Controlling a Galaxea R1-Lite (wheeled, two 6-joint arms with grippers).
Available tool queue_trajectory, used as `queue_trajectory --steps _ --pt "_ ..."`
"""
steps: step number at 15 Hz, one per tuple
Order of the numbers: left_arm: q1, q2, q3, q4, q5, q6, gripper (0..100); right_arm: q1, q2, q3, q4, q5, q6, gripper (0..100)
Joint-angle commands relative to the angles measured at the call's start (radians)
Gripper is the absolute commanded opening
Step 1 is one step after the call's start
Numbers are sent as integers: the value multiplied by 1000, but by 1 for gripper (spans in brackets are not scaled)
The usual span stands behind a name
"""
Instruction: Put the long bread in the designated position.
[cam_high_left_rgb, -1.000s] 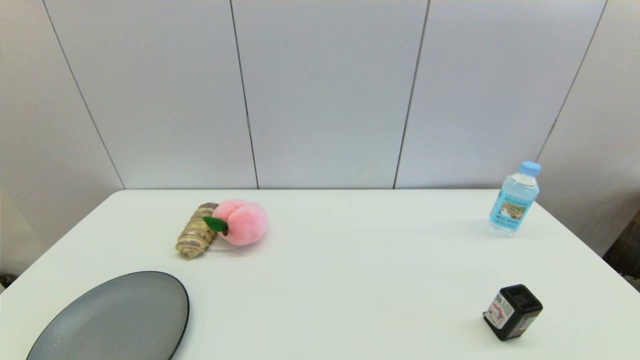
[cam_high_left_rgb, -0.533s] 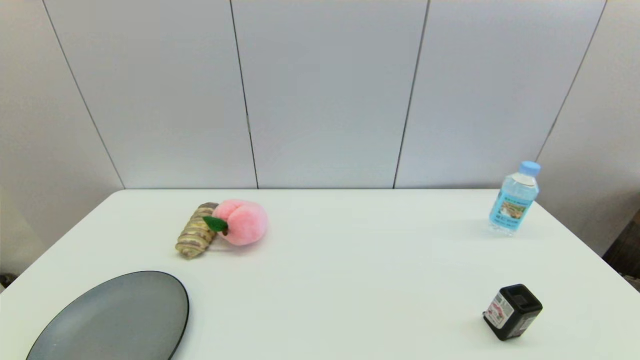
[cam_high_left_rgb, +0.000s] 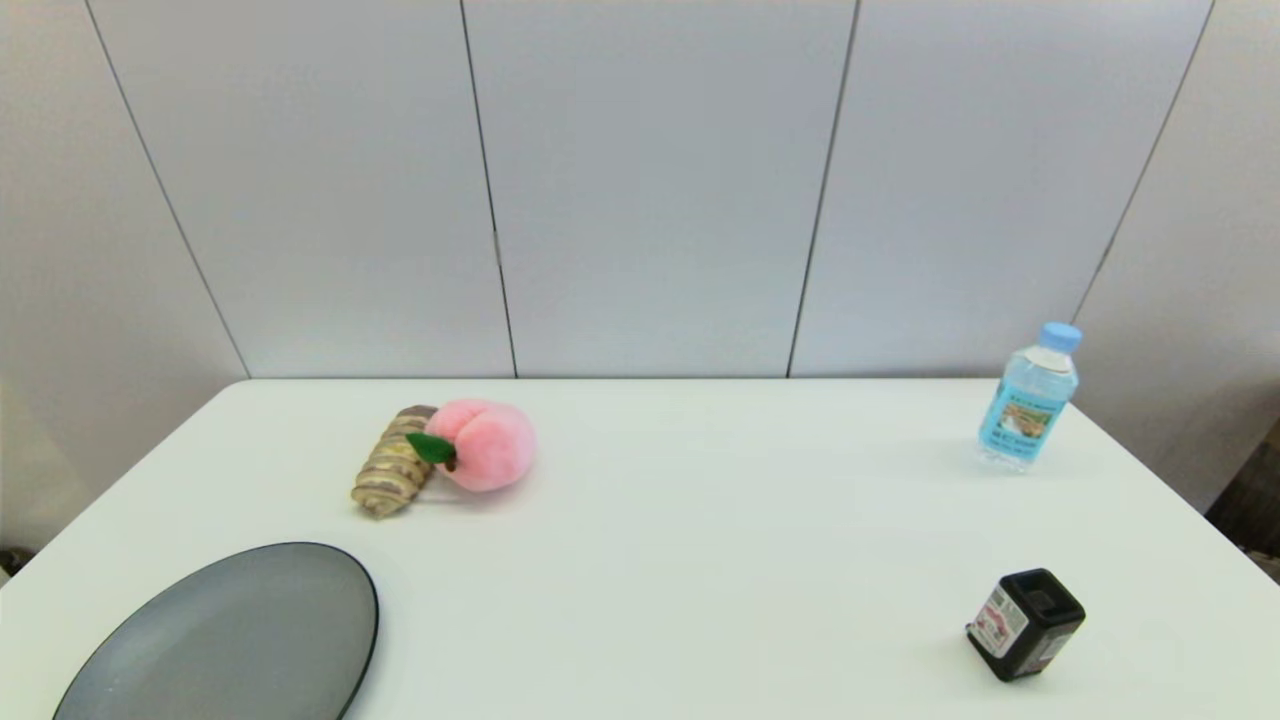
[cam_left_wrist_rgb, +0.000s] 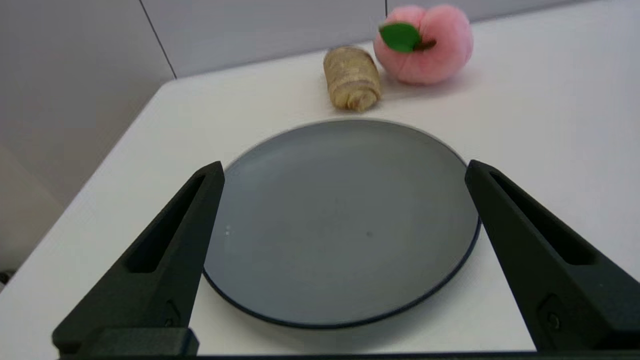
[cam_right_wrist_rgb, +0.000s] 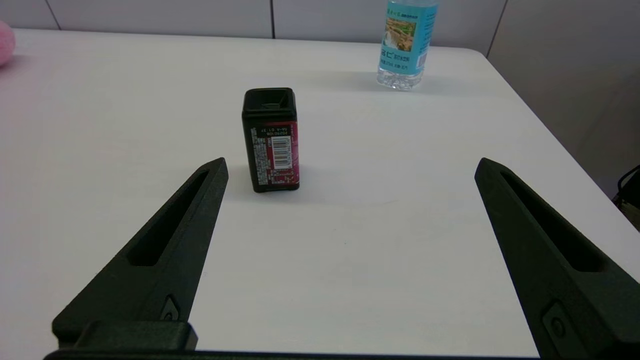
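I've got the left tool (cam_left_wrist_rgb: 345, 170) spread wide, nearer the long bread (cam_left_wrist_rgb: 352, 77); its long axis runs away past the plate (cam_left_wrist_rgb: 280, 310). Right tool (cam_right_wrist_rgb: 350, 167) released too, far off.

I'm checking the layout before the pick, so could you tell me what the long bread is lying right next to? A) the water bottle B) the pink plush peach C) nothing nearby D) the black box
B: in the head view the long bread lies against the pink plush peach, whose green leaf overlaps it; the left wrist view shows the same pairing.
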Motion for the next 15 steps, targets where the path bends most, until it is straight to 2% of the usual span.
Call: queue_trajectory --steps 1,5,15 --pt "0 1 3 1 -1 -58 100 -1 1 0 0 1 -1 100" --pt "0 1 3 4 3 -104 100 0 1 0 0 1 -1 100" --pt "0 1 3 4 3 -109 100 0 1 0 0 1 -1 100"
